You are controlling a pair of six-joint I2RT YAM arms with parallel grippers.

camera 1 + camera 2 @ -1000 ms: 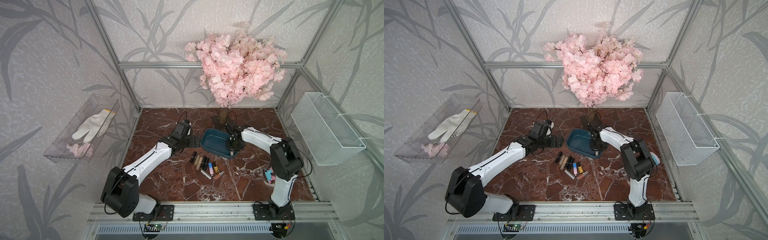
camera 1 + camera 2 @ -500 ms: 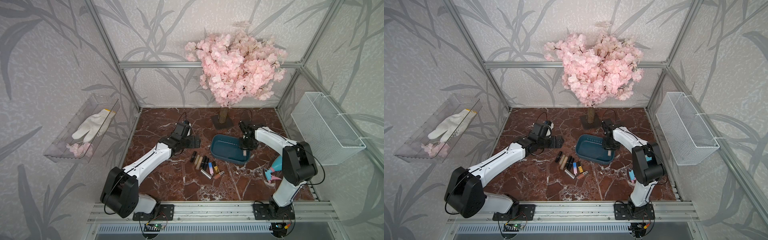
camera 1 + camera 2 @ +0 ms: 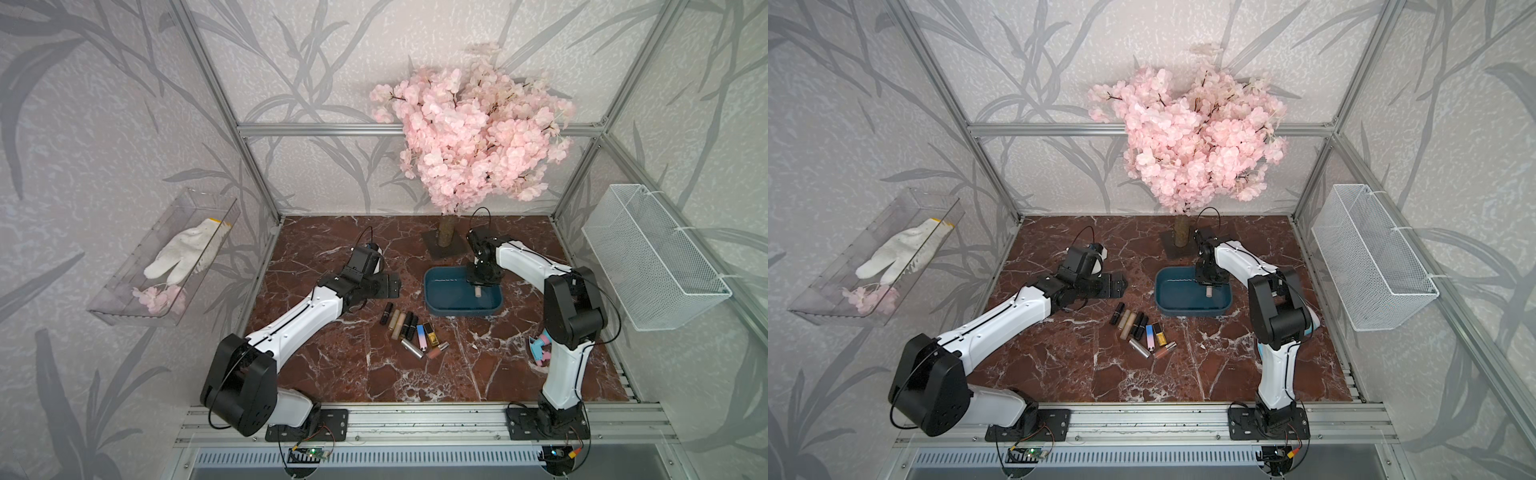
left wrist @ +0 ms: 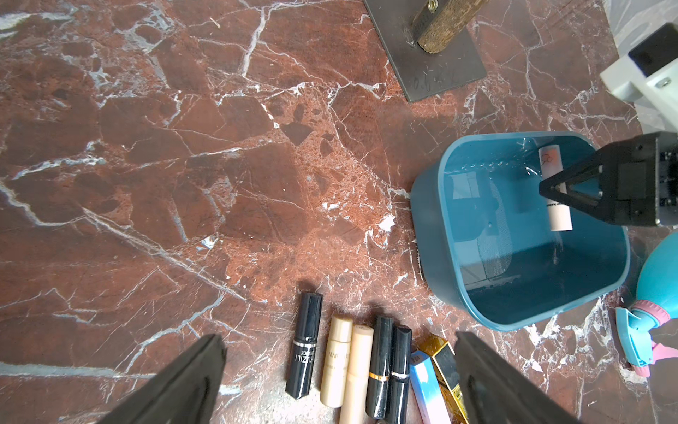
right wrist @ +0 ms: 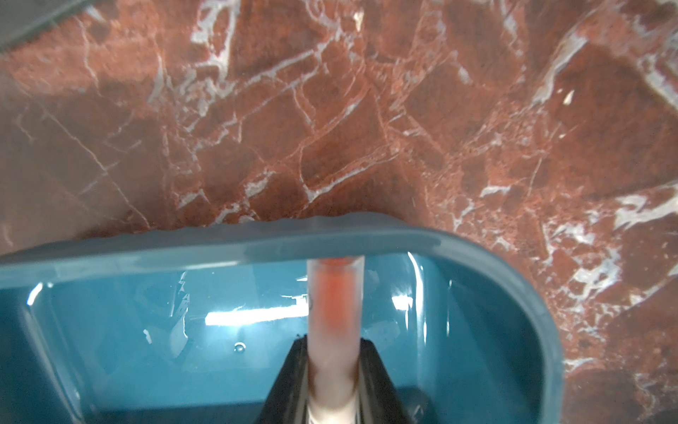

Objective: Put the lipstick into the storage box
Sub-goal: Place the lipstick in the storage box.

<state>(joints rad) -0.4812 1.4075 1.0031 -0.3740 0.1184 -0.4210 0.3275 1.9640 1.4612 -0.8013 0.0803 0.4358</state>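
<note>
Currently we find the right gripper closed on the lipstick, a pale tube with a reddish end, which it clamps across the body so that both ends stick out past the fingers. In both top views the gripper points down into the storage box, and the lipstick sits inside the rim, over the right half of the box floor. We cannot tell whether the tube touches that floor. The left gripper has its jaws fully spread and holds nothing. It is well above the marble table, just left of the box. In the left wrist view, its two fingers frame a row of other cosmetic tubes lying side by side on the table, just in front of the box and apart from it.
</note>
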